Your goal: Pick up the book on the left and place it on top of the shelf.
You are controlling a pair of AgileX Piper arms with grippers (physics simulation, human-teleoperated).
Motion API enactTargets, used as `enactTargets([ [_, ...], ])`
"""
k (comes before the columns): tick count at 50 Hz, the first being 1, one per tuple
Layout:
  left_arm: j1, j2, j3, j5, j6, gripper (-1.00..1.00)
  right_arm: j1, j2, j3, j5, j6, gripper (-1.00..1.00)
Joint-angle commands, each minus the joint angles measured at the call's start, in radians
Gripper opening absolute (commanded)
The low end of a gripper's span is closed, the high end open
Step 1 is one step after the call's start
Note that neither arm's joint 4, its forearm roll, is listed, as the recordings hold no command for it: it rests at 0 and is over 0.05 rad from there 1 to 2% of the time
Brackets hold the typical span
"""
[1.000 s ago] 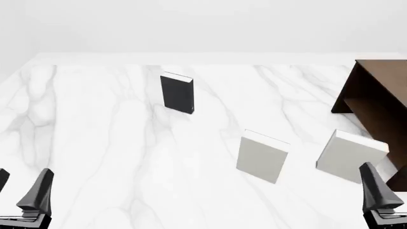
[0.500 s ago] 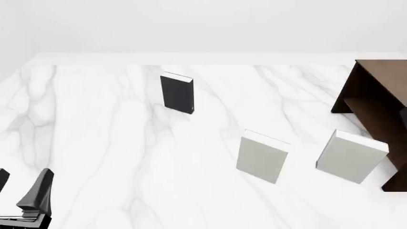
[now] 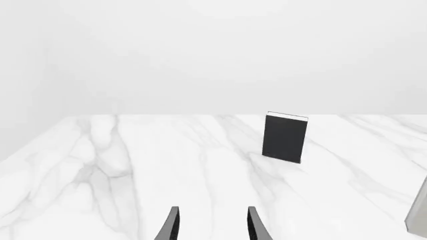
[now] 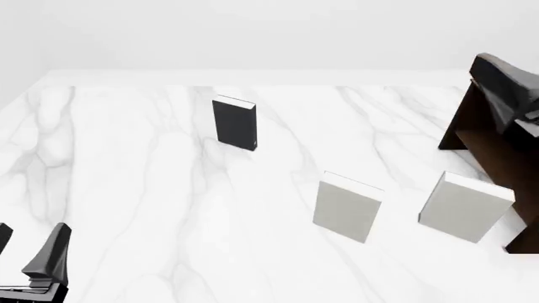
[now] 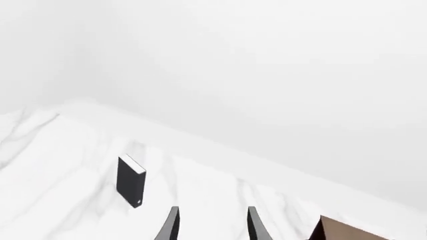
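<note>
The book, black with a white page edge, stands upright on the marble table at the far left-centre. It also shows in the left wrist view and the right wrist view. The dark brown shelf stands at the right edge. My left gripper is open and empty at the near left corner, far from the book; its fingers stand apart. My right gripper hangs high over the shelf's top, open and empty, with its fingers apart.
Two light grey books stand upright on the near right of the table, one in the middle and one just in front of the shelf. The table's far edge meets a plain white wall.
My right gripper has left the near right corner and risen to the far right, above the shelf. The left gripper and the books have not moved.
</note>
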Motion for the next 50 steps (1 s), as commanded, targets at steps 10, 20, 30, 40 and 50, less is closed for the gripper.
enactTargets([
  [10, 0.000, 0.000, 0.000, 0.000, 0.000, 1.00, 0.127, 0.464, -0.127, -0.146, -0.144, 1.00],
  [20, 0.000, 0.000, 0.000, 0.000, 0.000, 1.00, 0.146, 0.549, -0.143, -0.189, -0.148, 1.00],
  [30, 0.000, 0.000, 0.000, 0.000, 0.000, 1.00, 0.166, 0.627, -0.203, -0.190, -0.159, 1.00],
  [40, 0.000, 0.000, 0.000, 0.000, 0.000, 1.00, 0.197, 0.699, -0.241, -0.206, -0.153, 1.00],
  [50, 0.000, 0.000, 0.000, 0.000, 0.000, 1.00, 0.205, 0.770, -0.260, -0.241, -0.144, 1.00],
])
